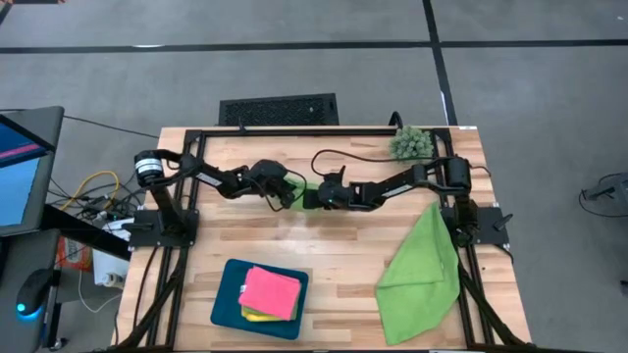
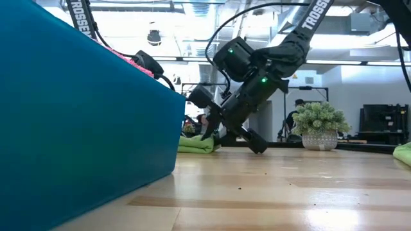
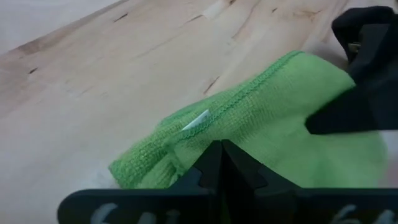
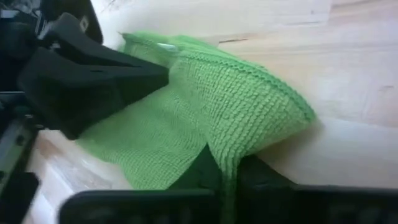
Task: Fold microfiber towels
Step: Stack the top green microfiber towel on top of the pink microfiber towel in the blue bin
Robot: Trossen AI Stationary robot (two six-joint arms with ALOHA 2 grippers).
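Note:
A small lime green microfiber towel (image 1: pixel 300 193) lies bunched on the wooden table's middle, between my two grippers. My left gripper (image 1: pixel 291 192) comes at it from the table's left, shut on the cloth (image 3: pixel 267 118). My right gripper (image 1: pixel 313 197) comes from the right, shut on the same towel (image 4: pixel 205 106). In the low view the towel (image 2: pixel 196 144) rests flat on the tabletop under the dark gripper bodies. A white label (image 3: pixel 198 121) sticks out of the towel's hemmed edge. My left gripper (image 3: pixel 221 158) has its two fingertips together on the towel's thick edge (image 3: pixel 186 149), just below the white label, slanting down from the table's left. How many layers it has, I cannot tell. The towel lies on the table. My right gripper (image 4: pixel 227 171) pinches a raised fold of the towel (image 4: pixel 231 146) between its two fingers, slanting down from the table's right. The cloth ridges up at the fingers and spreads out beyond them, resting on the table.
A dark teal tray (image 1: pixel 228 294) at the near left holds a folded pink towel (image 1: pixel 272 291) on a yellow one. A large limp green towel (image 1: pixel 422 275) lies at the near right. A small spiky plant (image 1: pixel 410 144) stands at the far right corner.

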